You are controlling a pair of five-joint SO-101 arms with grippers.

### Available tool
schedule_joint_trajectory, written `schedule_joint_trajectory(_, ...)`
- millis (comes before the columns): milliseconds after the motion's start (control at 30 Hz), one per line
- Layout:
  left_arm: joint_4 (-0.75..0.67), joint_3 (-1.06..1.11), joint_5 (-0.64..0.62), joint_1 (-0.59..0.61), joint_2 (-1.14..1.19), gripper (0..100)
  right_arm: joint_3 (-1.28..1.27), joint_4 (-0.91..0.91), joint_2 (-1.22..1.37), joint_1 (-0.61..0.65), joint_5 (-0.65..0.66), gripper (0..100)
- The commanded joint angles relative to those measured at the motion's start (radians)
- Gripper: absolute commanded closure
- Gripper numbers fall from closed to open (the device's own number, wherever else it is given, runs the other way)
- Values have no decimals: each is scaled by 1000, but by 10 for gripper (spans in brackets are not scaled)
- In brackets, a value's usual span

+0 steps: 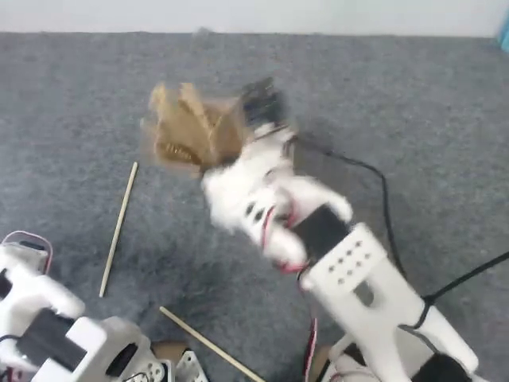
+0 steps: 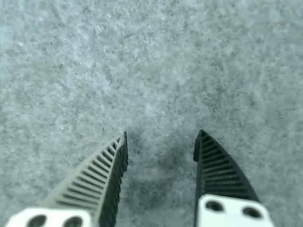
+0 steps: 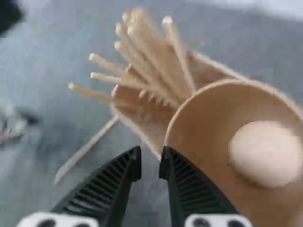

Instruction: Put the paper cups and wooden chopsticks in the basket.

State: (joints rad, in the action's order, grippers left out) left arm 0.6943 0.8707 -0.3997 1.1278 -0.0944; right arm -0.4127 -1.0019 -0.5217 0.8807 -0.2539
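A woven brown basket (image 1: 191, 131) is up in the air over the grey carpet, blurred. It (image 3: 142, 118) holds several wooden chopsticks (image 3: 142, 61) that stick out, with a paper cup (image 3: 236, 156) leaning beside them, its inside facing me. My right gripper (image 3: 150, 161) is right at the basket's edge, its fingers shut to a narrow slit with nothing seen between them; from above it (image 1: 262, 102) is at the basket's far right side. Two chopsticks lie loose on the carpet, one (image 1: 119, 231) left of centre and one (image 1: 211, 344) near the front. My left gripper (image 2: 161, 142) hangs open over bare carpet.
The left arm's white body (image 1: 48, 318) is at the front left corner. The right arm (image 1: 350, 270) stretches diagonally across the middle, with black cables (image 1: 382, 191) trailing to its right. Open carpet lies to the far left and far right.
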Motion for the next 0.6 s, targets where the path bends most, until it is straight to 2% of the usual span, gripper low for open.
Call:
schedule_joint_trajectory(0, 3, -16, 5, -6, -8, 786, -28, -122, -1, 108, 28, 897)
schedule_joint_trajectory(67, 3, -16, 5, -6, -8, 786, -40, -58, -1, 79, 32, 897)
schedule_joint_trajectory(133, 6, -15, 5, 0, -9, 786, -49, 56, 13, -35, 35, 897)
schedule_joint_trajectory(200, 8, -15, 5, 21, -8, 786, -58, 162, 42, -133, 84, 897)
schedule_joint_trajectory(267, 8, -13, 5, 25, -8, 786, -57, 185, 71, -196, 147, 897)
schedule_joint_trajectory(433, 8, -13, 5, 21, -8, 786, -55, 197, 110, -249, 152, 897)
schedule_joint_trajectory(567, 8, -13, 5, 21, -8, 786, -55, 285, 131, -274, 153, 895)
